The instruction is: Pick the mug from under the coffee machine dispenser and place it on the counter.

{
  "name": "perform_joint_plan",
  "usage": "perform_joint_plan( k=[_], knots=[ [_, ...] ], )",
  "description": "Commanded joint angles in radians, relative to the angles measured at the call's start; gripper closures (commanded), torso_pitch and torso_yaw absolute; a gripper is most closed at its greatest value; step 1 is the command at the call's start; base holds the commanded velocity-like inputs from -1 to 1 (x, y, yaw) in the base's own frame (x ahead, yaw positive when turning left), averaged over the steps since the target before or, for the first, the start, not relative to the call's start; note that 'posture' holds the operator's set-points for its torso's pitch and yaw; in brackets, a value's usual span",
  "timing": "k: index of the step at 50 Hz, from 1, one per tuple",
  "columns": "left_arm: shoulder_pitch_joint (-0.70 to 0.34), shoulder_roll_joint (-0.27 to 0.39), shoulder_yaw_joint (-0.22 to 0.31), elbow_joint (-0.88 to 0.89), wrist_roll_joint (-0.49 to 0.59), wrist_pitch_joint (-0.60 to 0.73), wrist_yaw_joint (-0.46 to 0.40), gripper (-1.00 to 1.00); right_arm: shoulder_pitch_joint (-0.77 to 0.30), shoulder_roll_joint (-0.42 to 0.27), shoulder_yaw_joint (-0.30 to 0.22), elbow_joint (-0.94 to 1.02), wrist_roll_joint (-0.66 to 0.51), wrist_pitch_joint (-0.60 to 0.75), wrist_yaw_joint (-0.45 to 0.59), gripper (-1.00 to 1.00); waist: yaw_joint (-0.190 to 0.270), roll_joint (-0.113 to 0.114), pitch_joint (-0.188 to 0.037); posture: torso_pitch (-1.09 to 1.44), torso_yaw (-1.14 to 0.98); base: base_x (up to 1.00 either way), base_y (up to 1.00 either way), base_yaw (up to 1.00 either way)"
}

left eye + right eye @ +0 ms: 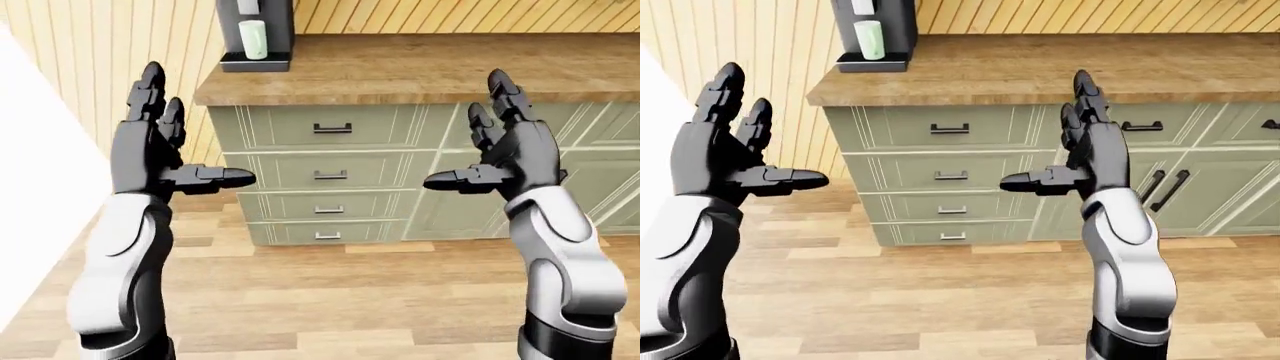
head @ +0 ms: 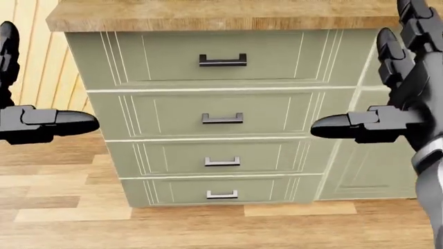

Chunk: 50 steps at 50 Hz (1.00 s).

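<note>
A pale green mug stands under the dispenser of the dark coffee machine at the left end of the wooden counter, at the top of the left-eye view. My left hand is open and empty, raised at the left, well short of the counter. My right hand is open and empty, raised at the right. Both hands are far from the mug. The head view shows drawer fronts and parts of my hands.
Green drawers with dark handles sit below the counter. Cabinet doors are to the right. A wood-panel wall runs along the left. A white surface fills the far left. Wooden floor lies between me and the cabinets.
</note>
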Motion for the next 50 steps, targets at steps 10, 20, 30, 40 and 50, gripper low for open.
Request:
perform_joint_plan(
  k=[10, 20, 30, 40, 50],
  knots=[
    [-0.116, 0.083, 0.037, -0.021, -0.068, 0.064, 0.039, -1.0, -0.111, -0.101, -0.05, -0.011, 0.051, 0.032, -0.006, -1.0, 0.0, 0.001, -0.008, 0.0, 0.0, 0.0, 0.0, 0.0],
    [-0.173, 0.14, 0.055, 0.004, -0.105, 0.08, 0.06, -1.0, -0.16, -0.169, -0.073, -0.008, 0.086, 0.076, -0.016, -1.0, 0.001, -0.001, -0.004, 0.0, 0.0, 0.0, 0.0, 0.0],
    [-0.198, 0.18, 0.072, -0.002, -0.14, 0.099, 0.085, -1.0, -0.16, -0.186, -0.08, -0.001, 0.087, 0.064, -0.014, -1.0, -0.001, 0.004, -0.024, 0.0, 0.0, 0.01, 0.0, 0.0],
    [-0.22, 0.207, 0.081, -0.018, -0.16, 0.13, 0.1, -1.0, -0.167, -0.205, -0.092, 0.003, 0.095, 0.059, -0.016, -1.0, -0.003, -0.002, 0.02, 0.0, 0.0, 0.19, 0.0, 0.0],
    [-0.226, 0.218, 0.084, -0.024, -0.172, 0.137, 0.111, -1.0, -0.167, -0.208, -0.089, -0.003, 0.099, 0.063, -0.022, -1.0, -0.006, 0.069, 0.015, 0.0, 0.0, 0.33, 0.0, 0.0]
  ],
)
